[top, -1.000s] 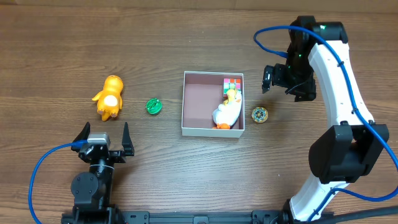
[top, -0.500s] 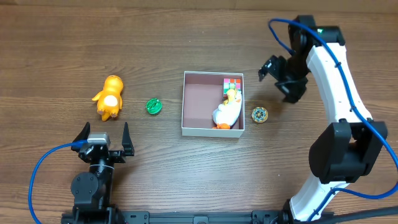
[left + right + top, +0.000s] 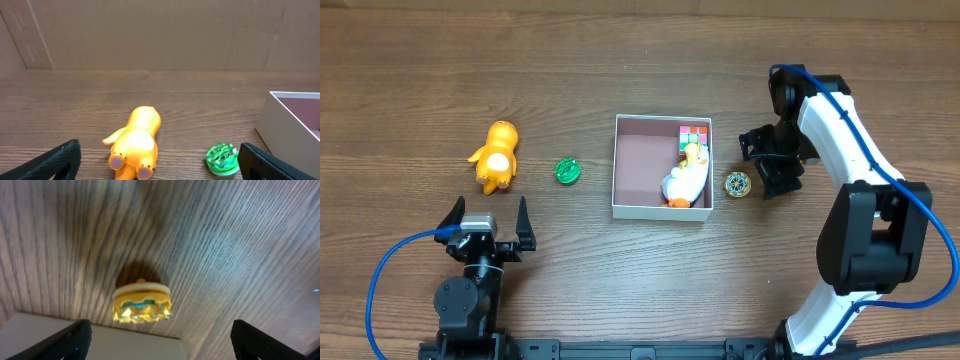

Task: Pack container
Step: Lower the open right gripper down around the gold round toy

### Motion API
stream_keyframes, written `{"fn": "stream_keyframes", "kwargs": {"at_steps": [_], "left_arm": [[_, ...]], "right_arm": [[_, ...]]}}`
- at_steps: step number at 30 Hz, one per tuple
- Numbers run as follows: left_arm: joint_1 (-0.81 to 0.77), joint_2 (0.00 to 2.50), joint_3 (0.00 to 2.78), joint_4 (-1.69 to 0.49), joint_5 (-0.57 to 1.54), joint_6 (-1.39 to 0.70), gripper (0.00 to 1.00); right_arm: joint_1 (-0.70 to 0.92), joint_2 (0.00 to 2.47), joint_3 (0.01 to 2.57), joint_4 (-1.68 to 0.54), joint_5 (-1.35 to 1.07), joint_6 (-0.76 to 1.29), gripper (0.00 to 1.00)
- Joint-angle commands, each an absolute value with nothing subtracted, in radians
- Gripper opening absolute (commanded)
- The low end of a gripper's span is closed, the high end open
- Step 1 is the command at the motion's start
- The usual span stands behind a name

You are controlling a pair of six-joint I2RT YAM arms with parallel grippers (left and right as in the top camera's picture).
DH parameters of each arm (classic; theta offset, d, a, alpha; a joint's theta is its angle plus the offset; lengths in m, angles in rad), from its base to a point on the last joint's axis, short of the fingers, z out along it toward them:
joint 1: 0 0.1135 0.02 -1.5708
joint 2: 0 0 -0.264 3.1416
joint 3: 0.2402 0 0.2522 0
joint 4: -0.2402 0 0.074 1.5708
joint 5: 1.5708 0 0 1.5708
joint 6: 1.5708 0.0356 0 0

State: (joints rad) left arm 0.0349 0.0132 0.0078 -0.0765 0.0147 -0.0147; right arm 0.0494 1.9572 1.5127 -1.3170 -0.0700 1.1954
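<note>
Since a second ago the right end effector has come down toward the desk and now sits just to the right of the yellow and teal disc; nothing else has shifted. Its fingers are spread wide and released, holding nothing, and the right wrist view shows the disc lying on the wood ahead of them, in line with the gap. The disc lies just outside the right wall of the container, close to it but not in it. The container stands near the middle of the desk; a white duck toy lies along its right side, with a checkered block in the far right corner, while the left part of the pink floor is bare. The left end effector rests at the near left, also released and empty. Beyond it lie an orange toy figure and a green disc, the disc between the figure and the container's left wall.
</note>
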Motion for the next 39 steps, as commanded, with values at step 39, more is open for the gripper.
{"fn": "stream_keyframes", "kwargs": {"at_steps": [39], "left_arm": [[0.041, 0.006, 0.005, -0.078, 0.009, 0.008, 1.00]], "right_arm": [[0.179, 1.955, 1.413, -1.147, 0.070, 1.392, 1.00]]}}
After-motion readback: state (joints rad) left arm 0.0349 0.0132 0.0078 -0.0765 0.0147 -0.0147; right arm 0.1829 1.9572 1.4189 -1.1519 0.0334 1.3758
